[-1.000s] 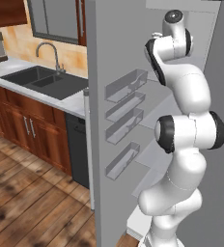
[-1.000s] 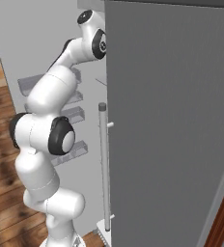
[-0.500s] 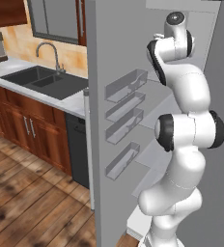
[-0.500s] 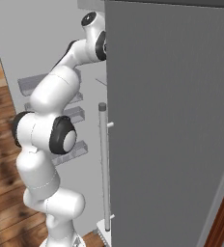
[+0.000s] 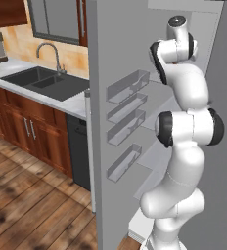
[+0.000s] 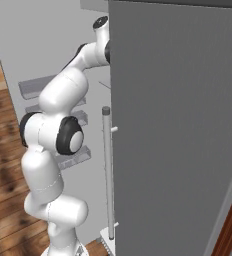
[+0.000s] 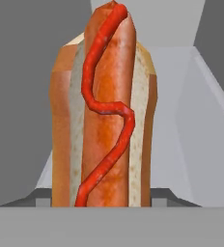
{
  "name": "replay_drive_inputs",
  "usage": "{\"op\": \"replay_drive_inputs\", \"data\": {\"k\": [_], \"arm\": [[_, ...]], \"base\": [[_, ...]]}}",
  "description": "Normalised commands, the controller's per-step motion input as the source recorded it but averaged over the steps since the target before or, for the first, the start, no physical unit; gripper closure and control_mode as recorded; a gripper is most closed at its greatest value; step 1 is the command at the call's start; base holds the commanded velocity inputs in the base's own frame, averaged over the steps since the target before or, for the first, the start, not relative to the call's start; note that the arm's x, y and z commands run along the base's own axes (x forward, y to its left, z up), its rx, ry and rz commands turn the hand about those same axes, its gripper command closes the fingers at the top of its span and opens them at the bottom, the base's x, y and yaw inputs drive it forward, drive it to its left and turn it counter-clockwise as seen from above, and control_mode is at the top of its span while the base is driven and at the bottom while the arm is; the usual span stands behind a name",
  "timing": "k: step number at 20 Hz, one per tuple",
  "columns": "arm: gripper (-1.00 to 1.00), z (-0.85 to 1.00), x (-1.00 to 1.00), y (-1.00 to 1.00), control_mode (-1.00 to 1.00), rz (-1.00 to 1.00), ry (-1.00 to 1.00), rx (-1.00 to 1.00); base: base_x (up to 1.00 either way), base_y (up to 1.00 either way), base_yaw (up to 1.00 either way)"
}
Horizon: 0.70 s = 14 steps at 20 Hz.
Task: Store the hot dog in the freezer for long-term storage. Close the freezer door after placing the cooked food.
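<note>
1. The freezer door [image 5: 119, 73] stands open; four clear bins [image 5: 127, 86] line its inner face.
2. The arm reaches into the upper freezer [image 5: 157, 102], above pale grey shelves.
3. The gripper's fingers are clamped on the hot dog [image 7: 104, 111], which stands lengthwise before the hand camera, inside the freezer.
4. To the left: a grey counter [image 5: 71, 105], dark sink [image 5: 42, 80], faucet [image 5: 47, 51], wood cabinets [image 5: 22, 132], dishwasher [image 5: 79, 151] and plank floor [image 5: 32, 210].

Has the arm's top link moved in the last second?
Yes. In the right base view the arm's top link has slid right, toward the closed grey door and further into the freezer.
</note>
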Motion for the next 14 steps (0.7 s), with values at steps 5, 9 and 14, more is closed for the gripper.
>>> {"op": "replay_drive_inputs", "data": {"k": [5,9,14], "arm": [[1.00,-0.21,0.22,-0.11,-1.00,0.00,0.14,0.00],[1.00,-0.24,0.17,-0.15,-1.00,0.00,0.12,0.00],[1.00,-0.25,0.19,-0.06,-1.00,0.00,0.10,0.00]], "base": [[0.00,0.00,0.00],[0.00,0.00,0.00],[0.00,0.00,0.00]]}}
